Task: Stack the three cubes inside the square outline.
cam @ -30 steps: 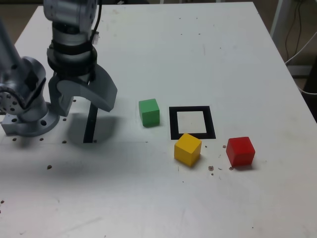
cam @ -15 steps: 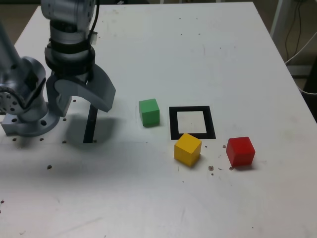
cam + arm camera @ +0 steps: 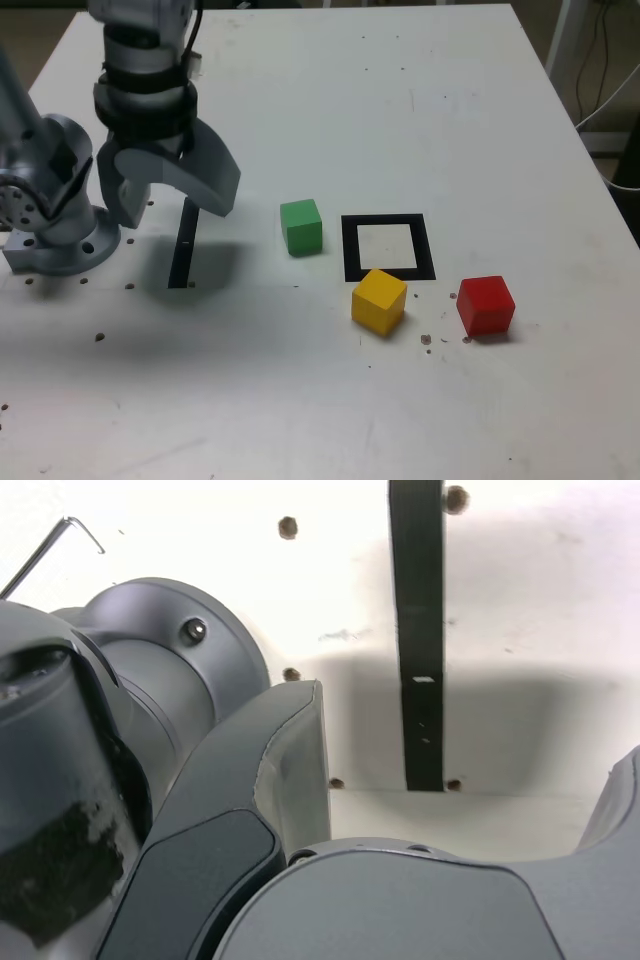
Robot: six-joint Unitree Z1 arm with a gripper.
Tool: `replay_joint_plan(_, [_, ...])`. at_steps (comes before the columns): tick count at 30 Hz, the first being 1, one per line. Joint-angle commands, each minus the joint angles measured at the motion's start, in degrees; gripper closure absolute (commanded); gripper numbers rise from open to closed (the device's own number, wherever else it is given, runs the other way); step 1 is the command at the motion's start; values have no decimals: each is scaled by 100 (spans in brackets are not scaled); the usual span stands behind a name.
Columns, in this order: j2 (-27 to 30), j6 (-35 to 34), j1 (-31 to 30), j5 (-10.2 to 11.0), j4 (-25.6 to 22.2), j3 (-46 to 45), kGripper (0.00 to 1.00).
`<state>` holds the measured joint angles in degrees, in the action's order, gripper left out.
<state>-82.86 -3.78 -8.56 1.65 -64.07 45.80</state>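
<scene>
Grey claw (image 3: 168, 195) hangs spread wide and empty above a black tape strip (image 3: 182, 243) on the white counter (image 3: 330, 100). Green cube (image 3: 301, 226), yellow cube (image 3: 379, 300) and red cube (image 3: 485, 305) sit unstacked around the square outline (image 3: 388, 247), none inside it.

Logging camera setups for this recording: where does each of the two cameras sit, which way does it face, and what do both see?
Exterior view: off the arm, raised beyond the table's near edge, looking down across it at the green cube, yellow cube, red cube and square outline; the arm's base and open hand fill the exterior view's left.
Wrist view: on the wrist, looking down past the hand at the tabletop; its grey fingers and the arm's base show.
Shared: the straight black tape strip, the hand, the base.
</scene>
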Motion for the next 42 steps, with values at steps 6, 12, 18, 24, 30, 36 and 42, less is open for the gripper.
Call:
replay_joint_plan(6, [-276,60,-55,-34,-255,559,1])
replay_joint_plan(12, [-612,45,-256,-52,-446,1128,1])
replay_joint_plan(18, [-981,36,-367,-92,-663,1710,1])
replay_joint_plan(24, [-1398,29,-479,-116,-994,2466,1])
replay_joint_plan(30, [-1860,27,-573,-165,-1316,3237,1])
replay_joint_plan(36, [-2359,20,-716,-191,-1665,4132,1])
replay_joint_plan(42, [-2880,18,-837,-205,-1982,4992,1])
